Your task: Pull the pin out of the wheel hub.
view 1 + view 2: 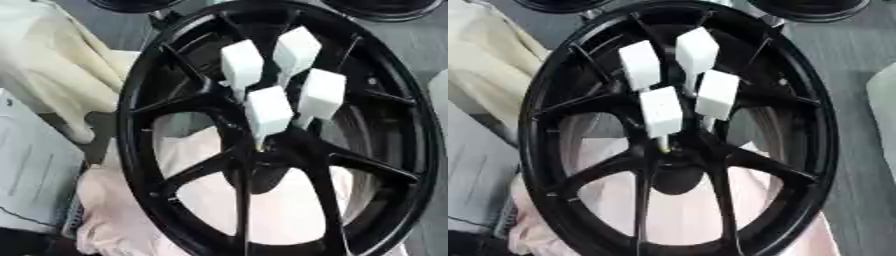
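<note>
1. Left eye view shows a large black multi-spoke alloy wheel hub [157, 100] filling most of the frame, its face turned up toward the camera and its rim running from the top edge to the bottom edge.
2. Four white block-headed pins [268, 111] stand in the hub's centre, just above the middle of the frame, grouped in a tight cluster. Each has a chunky white rectangular head on a thin stem that goes down into the hub.
3. The lowest pin of the cluster sits closest to the dark centre bore [677, 180]; its stem tip shows a small yellowish point where it meets the hub.
4. Each pin's long axis runs from its head down toward the centre of the wheel, leaning slightly to the upper part of the frame, so a pull would likely have to follow that line outward, away from the hub face.
5. Neither hand appears in either view, so which arm is nearer cannot be judged and their fingers cannot be described.
6. Pinkish cloth [289, 210] shows through the spokes at lower centre.
</note>
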